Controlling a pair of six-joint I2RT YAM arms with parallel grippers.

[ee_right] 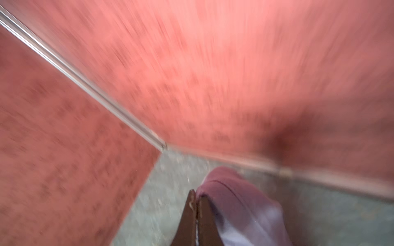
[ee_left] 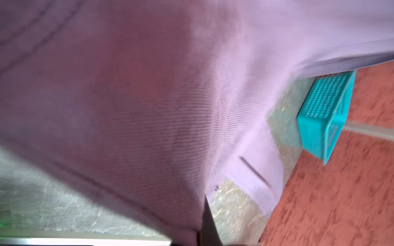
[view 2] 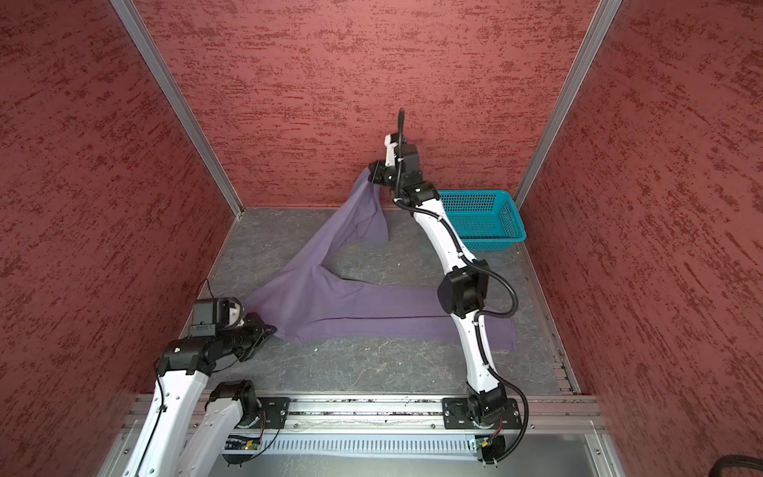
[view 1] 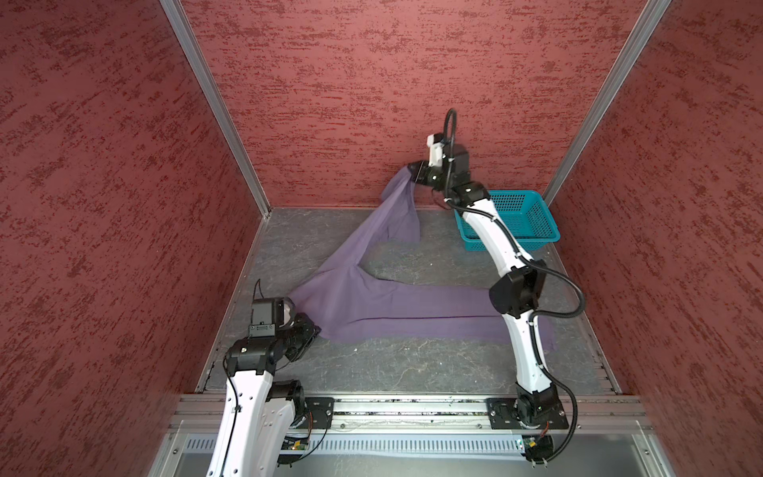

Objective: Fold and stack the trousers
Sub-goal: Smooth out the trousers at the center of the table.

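Observation:
The purple trousers (view 1: 371, 305) (view 2: 330, 305) lie spread on the grey table. One leg lies flat toward the right. The other leg is lifted off the table toward the back wall, its end pinched in my right gripper (view 1: 411, 169) (view 2: 371, 170), which is shut on the cloth. In the right wrist view the right gripper (ee_right: 196, 199) has its dark fingers pressed together with the trousers (ee_right: 234, 204) draped beside them. My left gripper (view 1: 314, 329) (view 2: 270, 330) is shut on the trousers' near-left corner. The trousers (ee_left: 128, 106) fill the left wrist view above the left gripper (ee_left: 201, 231).
A teal perforated basket (view 1: 522, 212) (view 2: 485, 217) (ee_left: 319, 119) stands at the back right corner, just behind my right arm. That arm crosses over the flat leg. Red walls enclose three sides; a metal rail (view 1: 413, 406) runs along the front.

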